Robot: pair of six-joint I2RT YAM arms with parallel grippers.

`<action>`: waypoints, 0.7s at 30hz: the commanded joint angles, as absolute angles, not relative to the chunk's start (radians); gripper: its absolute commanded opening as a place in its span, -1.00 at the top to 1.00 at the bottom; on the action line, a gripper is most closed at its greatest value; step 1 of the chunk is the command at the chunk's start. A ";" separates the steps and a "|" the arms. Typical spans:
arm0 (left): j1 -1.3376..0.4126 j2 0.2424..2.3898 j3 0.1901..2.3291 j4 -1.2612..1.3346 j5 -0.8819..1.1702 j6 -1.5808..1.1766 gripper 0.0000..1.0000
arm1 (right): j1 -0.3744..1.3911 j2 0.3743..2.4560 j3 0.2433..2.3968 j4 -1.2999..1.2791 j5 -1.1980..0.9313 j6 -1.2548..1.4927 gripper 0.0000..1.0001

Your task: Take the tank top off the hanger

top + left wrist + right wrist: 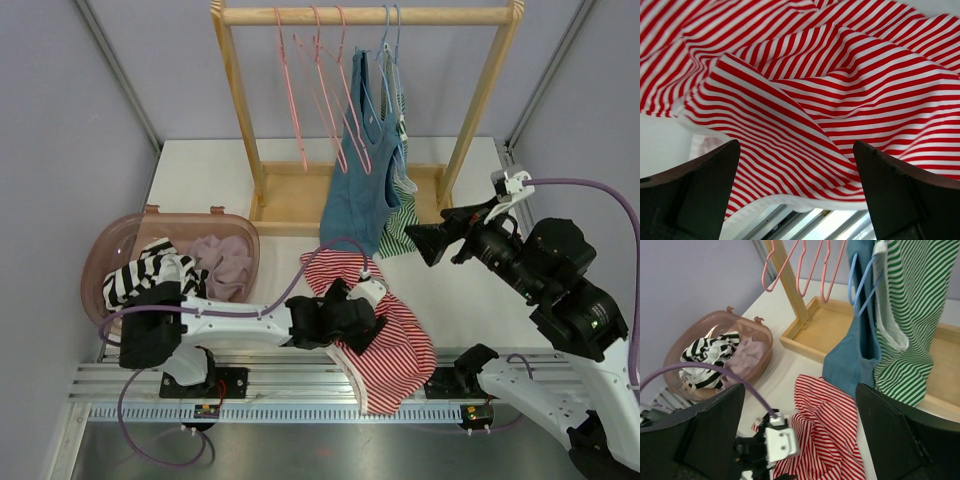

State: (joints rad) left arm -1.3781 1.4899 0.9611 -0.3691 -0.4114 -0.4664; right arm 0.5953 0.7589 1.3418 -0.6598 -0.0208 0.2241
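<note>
A red-and-white striped tank top (395, 335) lies crumpled on the white table, off any hanger. My left gripper (362, 330) is open right over it; in the left wrist view the striped cloth (840, 90) fills the space beyond the spread jaws (796, 145). A blue tank top (358, 180) and a green striped one (400, 225) hang on blue hangers (390, 40) on the wooden rack. My right gripper (425, 235) is open and empty, in the air just right of the hanging tops, facing the blue top (850, 355).
Three empty pink hangers (320, 90) hang on the wooden rack (365, 15). A pink basket (120, 250) at the left holds a black-and-white striped cloth (145, 270) and a mauve one (225, 262). A metal rail (300, 385) runs along the near edge.
</note>
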 commanded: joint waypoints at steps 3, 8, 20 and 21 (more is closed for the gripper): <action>-1.382 1.618 1.020 -0.233 -0.422 -0.488 -0.98 | 0.595 0.672 1.258 -0.612 -0.107 0.293 -0.99; -1.382 1.788 1.060 -0.221 -0.402 -0.502 -0.98 | 0.595 0.611 1.213 -0.637 -0.089 0.313 -0.99; -1.382 1.698 1.002 -0.233 -0.457 -0.594 1.00 | 0.597 0.545 1.226 -0.692 -0.055 0.316 -0.99; -1.382 1.669 0.997 -0.248 -0.472 -0.603 1.00 | 0.595 0.540 1.229 -0.698 -0.052 0.316 -0.99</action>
State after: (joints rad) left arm -1.3808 1.7729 1.0161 -0.2096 -0.3939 -0.5602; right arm 0.5957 0.5545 1.2091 -0.6956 -0.0692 0.3107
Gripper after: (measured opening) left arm 0.027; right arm 0.993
